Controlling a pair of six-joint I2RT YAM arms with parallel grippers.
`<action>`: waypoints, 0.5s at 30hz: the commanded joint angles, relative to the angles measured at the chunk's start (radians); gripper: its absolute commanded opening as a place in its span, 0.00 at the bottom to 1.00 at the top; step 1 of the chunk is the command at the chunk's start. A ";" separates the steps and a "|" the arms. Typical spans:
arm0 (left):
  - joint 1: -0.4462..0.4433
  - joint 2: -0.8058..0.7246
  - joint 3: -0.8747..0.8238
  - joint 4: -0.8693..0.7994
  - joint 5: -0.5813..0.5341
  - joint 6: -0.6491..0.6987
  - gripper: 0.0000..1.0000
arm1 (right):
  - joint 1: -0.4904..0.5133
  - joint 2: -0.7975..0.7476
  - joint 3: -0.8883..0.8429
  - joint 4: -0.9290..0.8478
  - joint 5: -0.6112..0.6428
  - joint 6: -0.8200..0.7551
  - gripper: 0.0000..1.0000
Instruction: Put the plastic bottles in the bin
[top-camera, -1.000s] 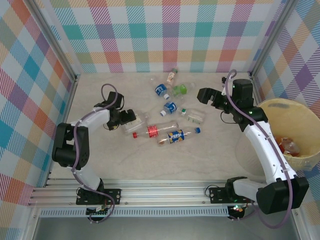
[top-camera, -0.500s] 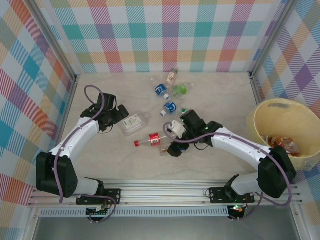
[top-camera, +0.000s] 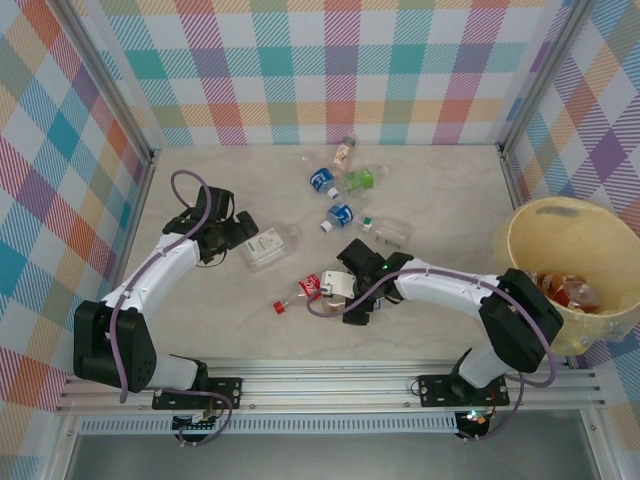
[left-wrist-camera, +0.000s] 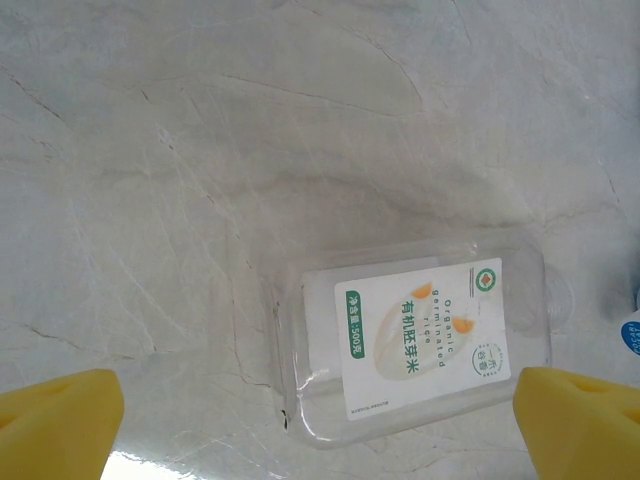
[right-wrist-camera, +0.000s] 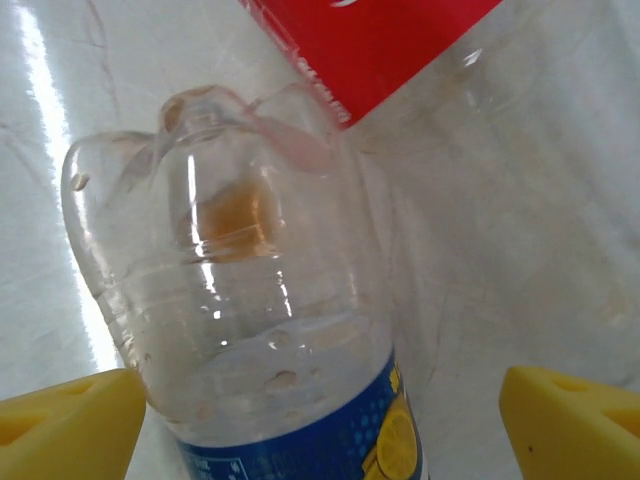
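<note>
Near the table's middle my right gripper (top-camera: 340, 292) is low and open, its yellow fingertips (right-wrist-camera: 70, 420) either side of a clear bottle with a blue and yellow label (right-wrist-camera: 285, 400), not touching it. A red-labelled bottle (top-camera: 305, 290) with a red cap lies right beside it (right-wrist-camera: 370, 40). My left gripper (top-camera: 243, 232) is open (left-wrist-camera: 320, 435) over a flat clear bottle with a white label (left-wrist-camera: 420, 340) (top-camera: 268, 245). More bottles lie further back: blue-labelled (top-camera: 322, 181), green (top-camera: 360, 179), another blue (top-camera: 340, 215). The pale-yellow bin (top-camera: 520, 245) stands at the right.
A brown-labelled bottle (top-camera: 343, 152) lies near the back wall and a clear one with a green cap (top-camera: 385, 232) sits behind my right arm. The bin holds several bottles (top-camera: 572, 291). Checked walls enclose the table on three sides.
My right arm swung from up near the bin down to the table's middle, settling around the blue and yellow bottle. The red-labelled bottle shifted slightly. My left arm re-posed, then held still.
</note>
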 joint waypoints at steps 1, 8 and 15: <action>-0.007 -0.008 0.005 -0.024 -0.001 0.018 1.00 | 0.006 0.005 -0.016 0.102 0.049 -0.024 0.90; -0.014 -0.007 0.002 0.006 0.095 0.039 1.00 | 0.002 0.062 0.004 0.097 0.158 0.018 0.73; -0.069 -0.064 -0.002 0.017 0.140 0.077 1.00 | -0.004 0.130 0.048 0.094 0.204 0.107 0.70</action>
